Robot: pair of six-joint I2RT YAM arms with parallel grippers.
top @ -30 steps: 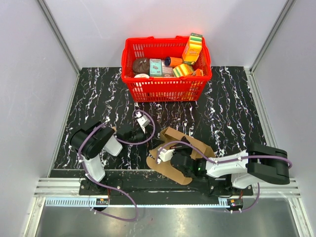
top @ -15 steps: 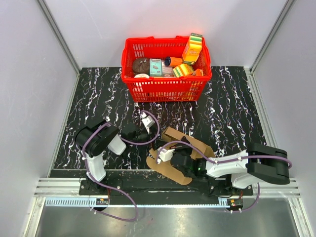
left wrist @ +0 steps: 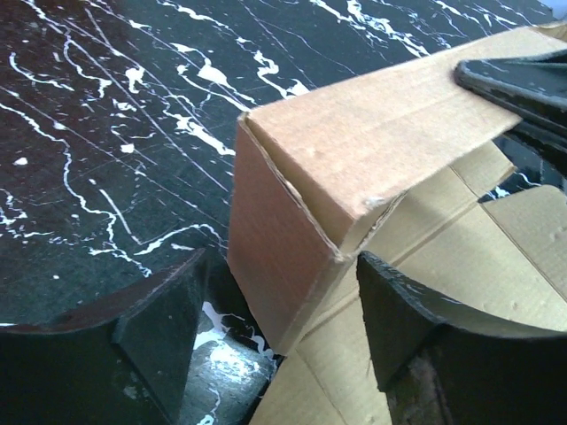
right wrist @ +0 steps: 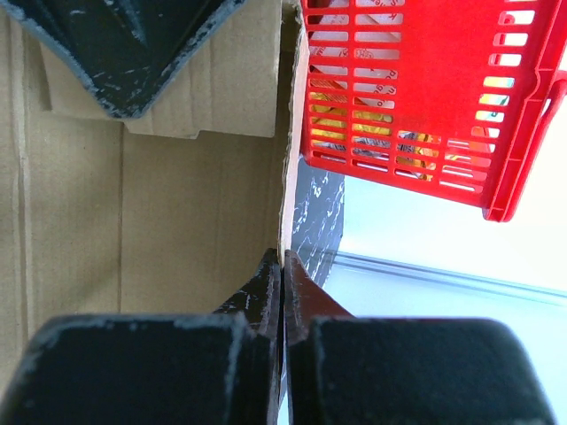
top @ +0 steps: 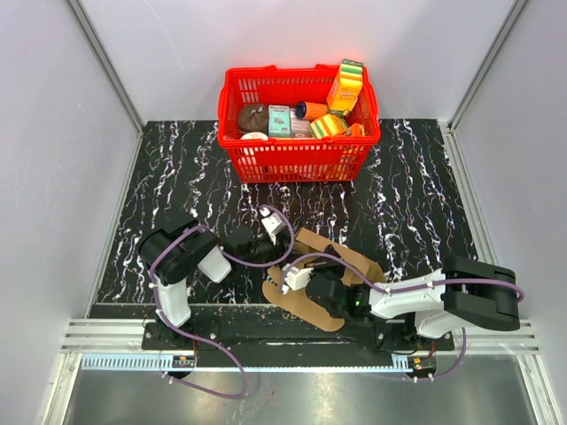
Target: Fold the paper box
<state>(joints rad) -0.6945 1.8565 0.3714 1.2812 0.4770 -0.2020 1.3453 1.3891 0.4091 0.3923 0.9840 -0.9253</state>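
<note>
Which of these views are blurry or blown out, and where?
Top view: sharp, evenly lit, no glare on the table. Left wrist view: box corner in focus, its own fingers dark and soft at the bottom. Right wrist view: fingers very blurred up close, the white background behind the basket blown out.

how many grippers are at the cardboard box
2: the left gripper straddles a corner of the paper box, jaws open; the right gripper is pinched shut on a panel edge.
</note>
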